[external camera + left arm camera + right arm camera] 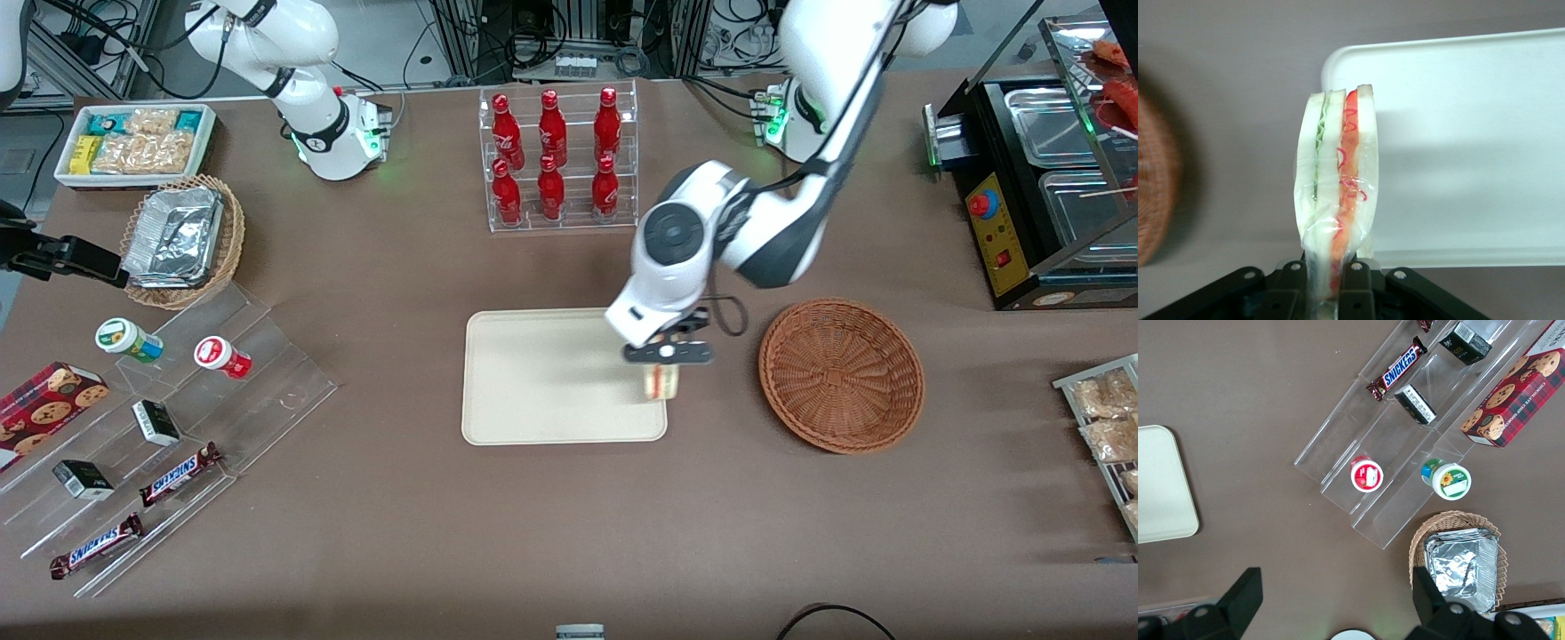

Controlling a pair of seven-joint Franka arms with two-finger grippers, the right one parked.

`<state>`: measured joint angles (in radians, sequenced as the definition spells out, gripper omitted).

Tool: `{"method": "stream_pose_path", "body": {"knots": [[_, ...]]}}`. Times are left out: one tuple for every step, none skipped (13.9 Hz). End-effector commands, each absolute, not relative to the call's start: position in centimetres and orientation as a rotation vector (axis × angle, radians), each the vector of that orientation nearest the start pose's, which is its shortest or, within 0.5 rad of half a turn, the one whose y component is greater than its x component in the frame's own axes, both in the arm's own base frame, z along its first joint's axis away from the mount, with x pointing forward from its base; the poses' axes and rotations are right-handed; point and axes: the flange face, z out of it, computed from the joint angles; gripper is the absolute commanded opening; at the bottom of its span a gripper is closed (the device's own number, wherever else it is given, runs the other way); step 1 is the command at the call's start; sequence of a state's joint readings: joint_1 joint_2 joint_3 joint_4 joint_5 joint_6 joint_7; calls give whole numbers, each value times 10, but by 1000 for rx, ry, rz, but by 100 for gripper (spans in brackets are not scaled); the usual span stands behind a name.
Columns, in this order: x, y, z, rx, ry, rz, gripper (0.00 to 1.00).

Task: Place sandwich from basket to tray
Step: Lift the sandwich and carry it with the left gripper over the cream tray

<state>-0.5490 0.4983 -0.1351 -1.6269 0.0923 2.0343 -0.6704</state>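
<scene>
The front view looks steeply down over the whole table (373, 498). The left wrist view sits close over the gripper (1328, 283), facing the tray (1471, 133). The right wrist view looks straight down, sharing that tray.

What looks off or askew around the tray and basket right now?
Nothing stands out. The hand is shut on the sandwich, which hangs edge-up above the tray at its edge nearest the basket. The basket sits upright with nothing in it, and nothing is spilled.
</scene>
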Motion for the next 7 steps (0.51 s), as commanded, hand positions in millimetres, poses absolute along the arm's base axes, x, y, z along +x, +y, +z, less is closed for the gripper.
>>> {"method": "stream_pose_path", "body": {"knots": [[544, -453, 308, -3103, 48, 119, 0], [543, -466, 298, -3112, 54, 129, 0], [543, -475, 290, -3115, 63, 137, 0], [541, -483, 281, -3113, 67, 142, 0], [541, -487, 273, -3117, 51, 141, 0], [538, -494, 268, -3132, 60, 118, 0], [537, -499, 260, -3144, 67, 99, 0]]}}
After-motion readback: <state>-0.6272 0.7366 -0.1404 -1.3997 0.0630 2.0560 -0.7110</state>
